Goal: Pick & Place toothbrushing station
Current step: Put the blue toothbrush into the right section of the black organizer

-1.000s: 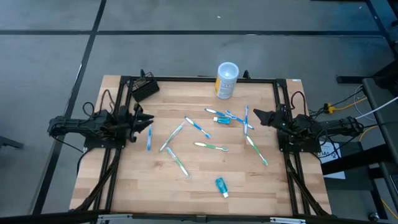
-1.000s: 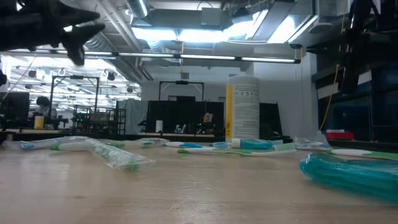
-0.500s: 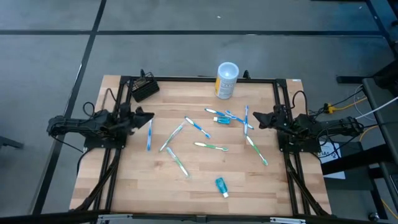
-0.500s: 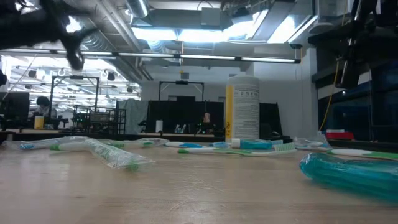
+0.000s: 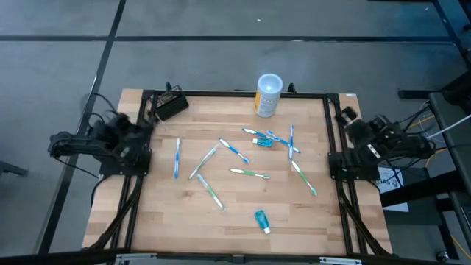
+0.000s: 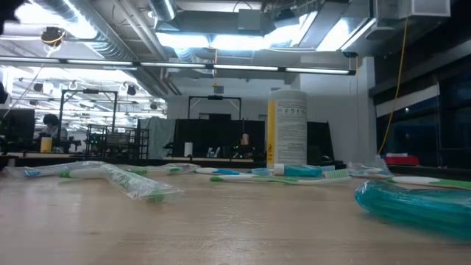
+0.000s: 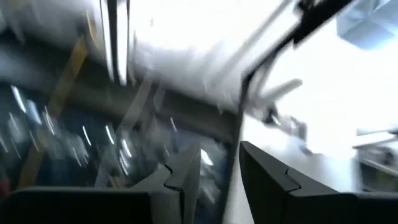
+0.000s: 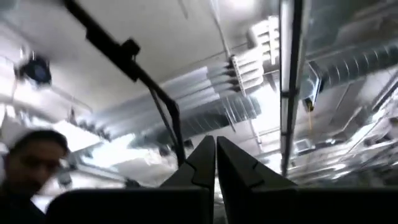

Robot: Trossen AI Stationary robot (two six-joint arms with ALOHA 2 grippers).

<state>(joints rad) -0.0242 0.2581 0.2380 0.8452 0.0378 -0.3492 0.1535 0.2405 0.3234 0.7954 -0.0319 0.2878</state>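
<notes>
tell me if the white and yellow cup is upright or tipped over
Upright. The low view shows the cup standing tall on its base, and the high view looks down on its round top.

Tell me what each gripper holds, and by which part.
Nothing. The left gripper is open and empty; the right gripper is shut on nothing. Both arms are pulled back at the table's sides.

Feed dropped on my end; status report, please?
Left hand open, empty, pulled back at the table's left edge. Right hand shut, empty, at the right edge. Black holder untouched in far left corner. Toothbrushes scattered mid-table.
</notes>
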